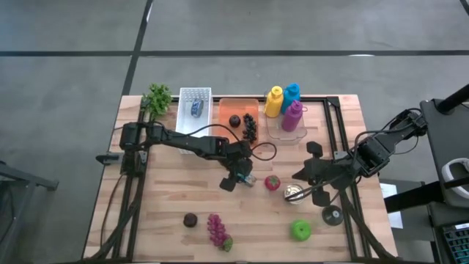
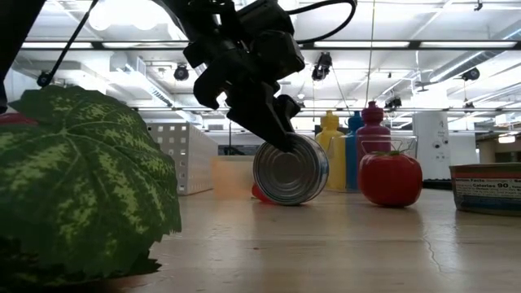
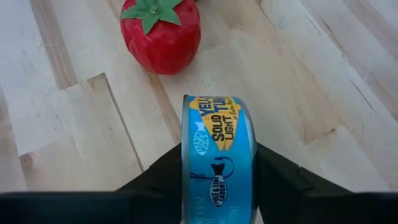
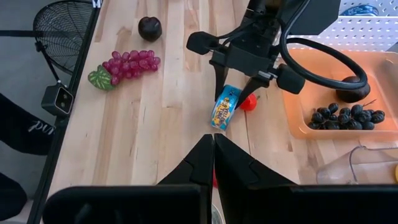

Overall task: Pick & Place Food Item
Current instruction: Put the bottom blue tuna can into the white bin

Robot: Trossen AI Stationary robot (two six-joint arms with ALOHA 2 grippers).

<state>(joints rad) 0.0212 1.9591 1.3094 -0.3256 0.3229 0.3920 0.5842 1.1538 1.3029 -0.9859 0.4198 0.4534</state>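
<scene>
from my station i note a light wooden table (image 1: 168, 198) on a grey concrete floor (image 1: 73, 44) crossed by dark seams. beyond the table i see a white ceiling with pipework (image 2: 456, 41) and bright lamps (image 2: 114, 15). a black fan (image 4: 62, 25) stands off the table edge.

1. Two slim black jointed arms, matte finish.
2. Left gripper (image 4: 239, 84): black, blocky body, two tapered fingers, rounded knobs at each side.
3. Thick black cable loops beside its wrist.
4. Right gripper (image 4: 213, 158): black wedge-shaped fingers.
</scene>
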